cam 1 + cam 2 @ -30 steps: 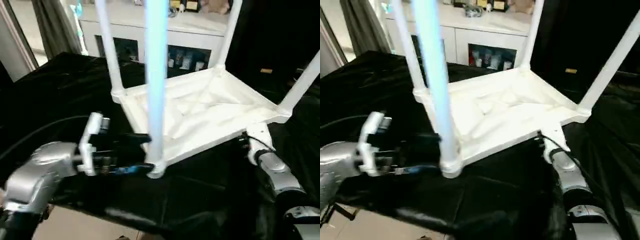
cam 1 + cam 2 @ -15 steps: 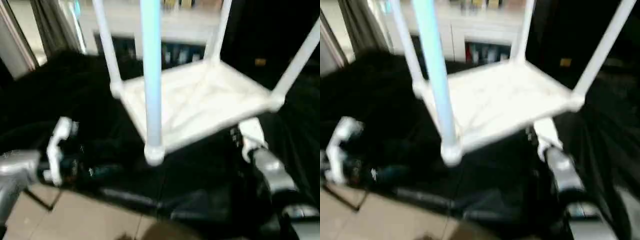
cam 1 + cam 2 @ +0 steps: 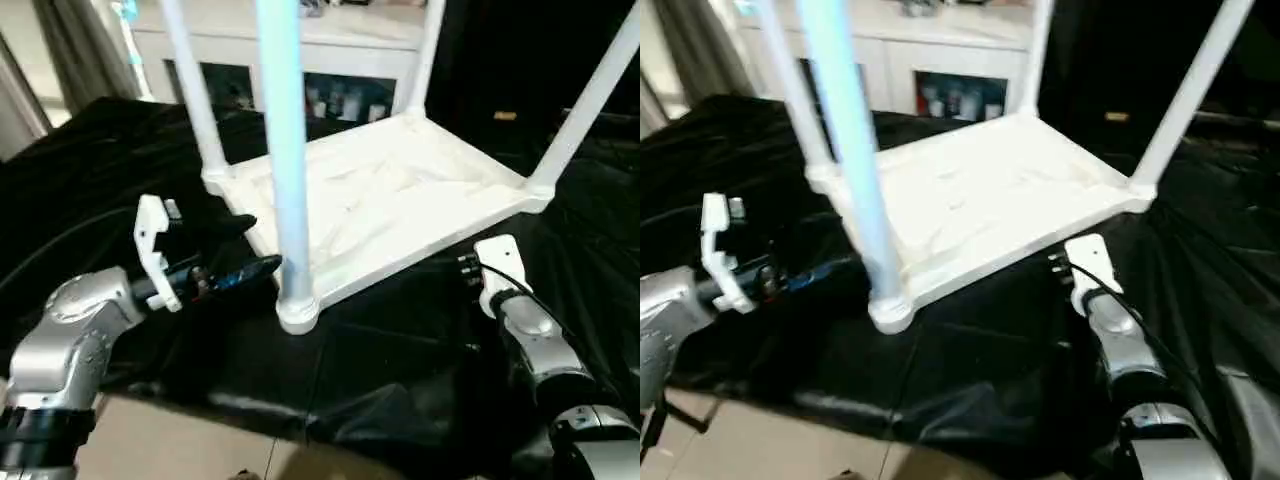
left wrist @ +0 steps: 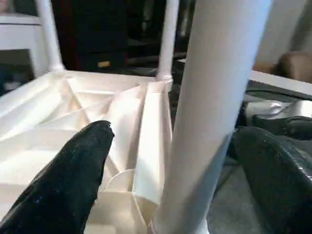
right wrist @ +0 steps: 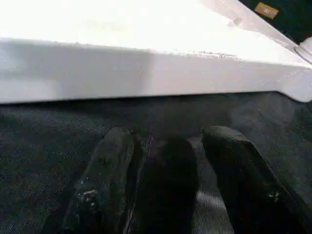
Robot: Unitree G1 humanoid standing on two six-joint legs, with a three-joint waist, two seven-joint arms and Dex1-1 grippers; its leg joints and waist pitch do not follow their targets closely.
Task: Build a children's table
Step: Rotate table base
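Your left gripper stands wide open beside the nearest leg, one finger on either side, touching nothing. Your right gripper is partly open and empty, resting on the black sheet just short of the top's rim. The children's table lies upside down on the black-sheeted table, all four legs standing up.

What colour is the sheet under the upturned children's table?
Black; the wrinkled sheet under the white plastic children's table shows best in the left eye view.
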